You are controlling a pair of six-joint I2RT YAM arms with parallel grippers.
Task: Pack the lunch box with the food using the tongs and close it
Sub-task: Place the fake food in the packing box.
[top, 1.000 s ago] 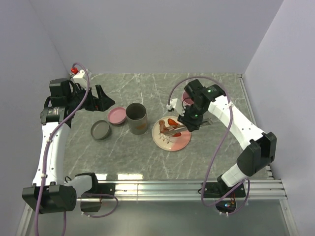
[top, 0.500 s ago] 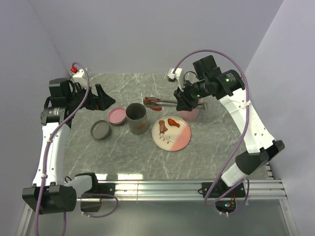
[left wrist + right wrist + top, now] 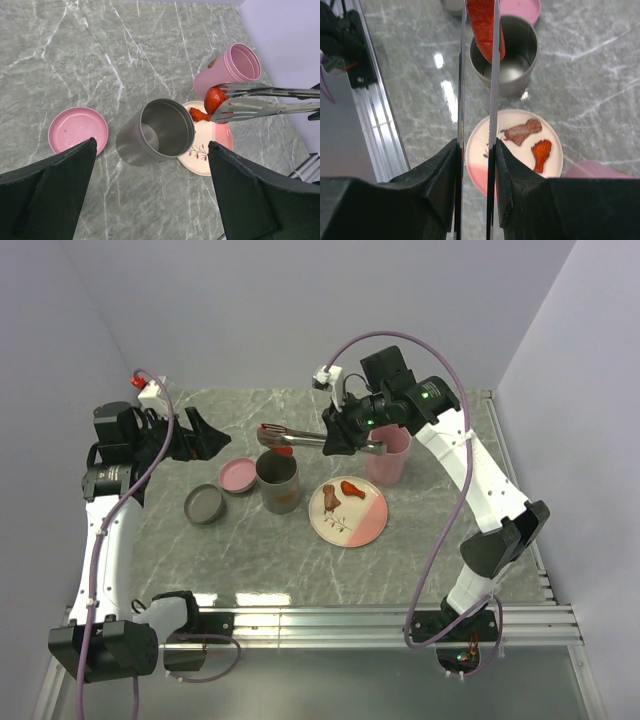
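Observation:
My right gripper (image 3: 335,438) (image 3: 475,165) is shut on the silver tongs (image 3: 300,436) (image 3: 493,90) (image 3: 265,102). The tongs pinch a red sausage piece (image 3: 486,27) (image 3: 215,100) in the air by the rim of the open steel lunch box (image 3: 278,480) (image 3: 157,131) (image 3: 505,55). A brown piece (image 3: 522,131) (image 3: 331,502) and a red piece (image 3: 541,152) (image 3: 351,487) lie on the cream-and-pink plate (image 3: 365,530) (image 3: 485,175). The left gripper (image 3: 195,435) (image 3: 150,200) hangs open, up and to the left of the lunch box, holding nothing.
A pink lid (image 3: 238,476) (image 3: 78,130) and a grey lid (image 3: 205,505) lie left of the lunch box. A pink cup (image 3: 388,455) (image 3: 232,70) stands behind the plate. A metal rail (image 3: 380,620) runs along the table's near edge.
The right arm has lifted the tongs off the plate with a red piece and carried it up and left towards the lunch box. The left arm has barely shifted.

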